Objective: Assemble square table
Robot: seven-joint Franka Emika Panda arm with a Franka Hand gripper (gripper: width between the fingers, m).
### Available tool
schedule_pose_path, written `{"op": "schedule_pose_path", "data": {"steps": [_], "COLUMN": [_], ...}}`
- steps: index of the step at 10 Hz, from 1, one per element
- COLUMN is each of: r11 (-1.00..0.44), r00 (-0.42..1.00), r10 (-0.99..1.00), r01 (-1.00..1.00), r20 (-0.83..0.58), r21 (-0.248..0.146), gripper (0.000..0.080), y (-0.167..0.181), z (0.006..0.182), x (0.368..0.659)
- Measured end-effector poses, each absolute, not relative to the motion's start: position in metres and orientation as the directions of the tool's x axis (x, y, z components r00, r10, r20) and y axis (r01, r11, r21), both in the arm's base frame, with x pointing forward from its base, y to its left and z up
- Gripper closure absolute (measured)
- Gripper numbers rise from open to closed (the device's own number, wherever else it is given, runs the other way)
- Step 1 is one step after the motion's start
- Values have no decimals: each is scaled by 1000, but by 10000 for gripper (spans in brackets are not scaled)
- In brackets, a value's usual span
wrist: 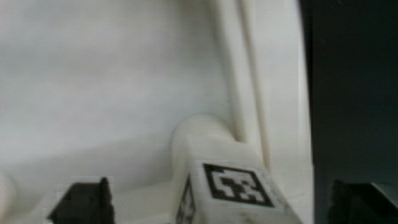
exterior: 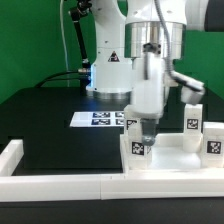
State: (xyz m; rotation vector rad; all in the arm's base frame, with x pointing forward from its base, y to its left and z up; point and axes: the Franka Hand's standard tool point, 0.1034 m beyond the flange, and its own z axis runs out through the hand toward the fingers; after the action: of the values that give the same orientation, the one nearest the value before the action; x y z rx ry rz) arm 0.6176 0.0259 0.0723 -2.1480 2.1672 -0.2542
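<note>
Even, bright overhead lighting; white parts near overexposure against the dark table (exterior: 50,120). Exterior view is soft and low in resolution, with motion blur on the arm (exterior: 150,70). Wrist view is blurred, its white surfaces washed out with faint shadows.

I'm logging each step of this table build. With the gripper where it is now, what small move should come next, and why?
Probably turn the open gripper about the leg. The gripper stands open over the leg, which sits upright on the tabletop, apparently released; turning sets the fingers for another grip on it.
</note>
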Motion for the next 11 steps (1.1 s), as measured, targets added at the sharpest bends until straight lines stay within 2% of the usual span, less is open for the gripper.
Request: {"op": "schedule_pose_path", "data": {"steps": [1, 2, 5, 6, 7, 11], "r11": [-125, -152, -374, -578, -709, -834], "r00": [113, 140, 359, 559, 685, 811], "r10": [-990, -986, -925, -811, -697, -540], "r01": [-980, -976, -919, -811, -702, -551], "r20": [84, 89, 127, 173, 213, 226], "r21": [-158, -154, -127, -87, -62, -15], "gripper": [159, 159, 150, 150, 150, 150], "y": [27, 26, 24, 20, 20, 19], "z": [72, 71, 71, 74, 74, 73], "x": [613, 613, 613, 618, 620, 620]}}
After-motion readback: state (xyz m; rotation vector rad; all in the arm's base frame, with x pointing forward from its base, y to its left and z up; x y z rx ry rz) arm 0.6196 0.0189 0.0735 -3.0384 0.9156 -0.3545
